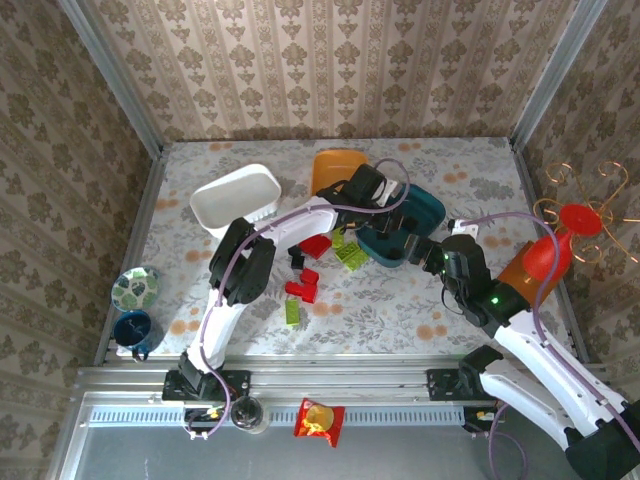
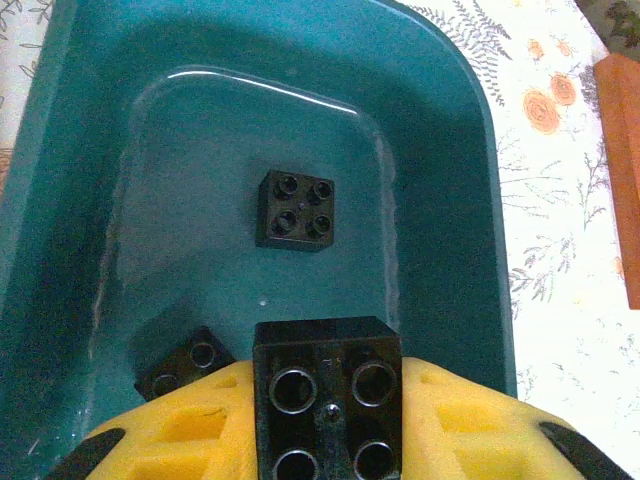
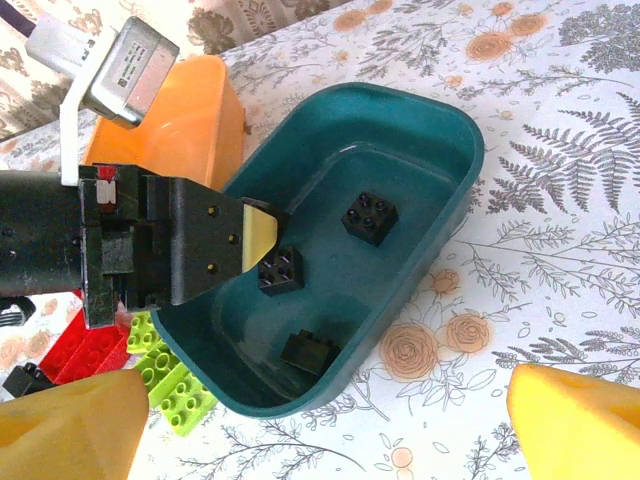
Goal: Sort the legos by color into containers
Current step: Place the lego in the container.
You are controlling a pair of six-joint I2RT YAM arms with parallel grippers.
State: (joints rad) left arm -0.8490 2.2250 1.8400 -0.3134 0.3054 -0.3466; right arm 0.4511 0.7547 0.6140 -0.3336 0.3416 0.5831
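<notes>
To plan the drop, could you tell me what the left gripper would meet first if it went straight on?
The left gripper, shut on a black brick, points into the teal tub; it would probably meet the floor near the loose brick there; depth is unclear.

Your left arm is lying across the middle of the bench. The left fingers, clamped on a black brick, are hanging over the left end of the teal tub and blocking that side. The tub's other half is standing open from above, with a loose brick sitting on its floor. The orange tub is crowding the far-left corner, and lime bricks are lying just beside the left wall. The right fingers, spread wide, are facing the tub from its opposite side.
</notes>
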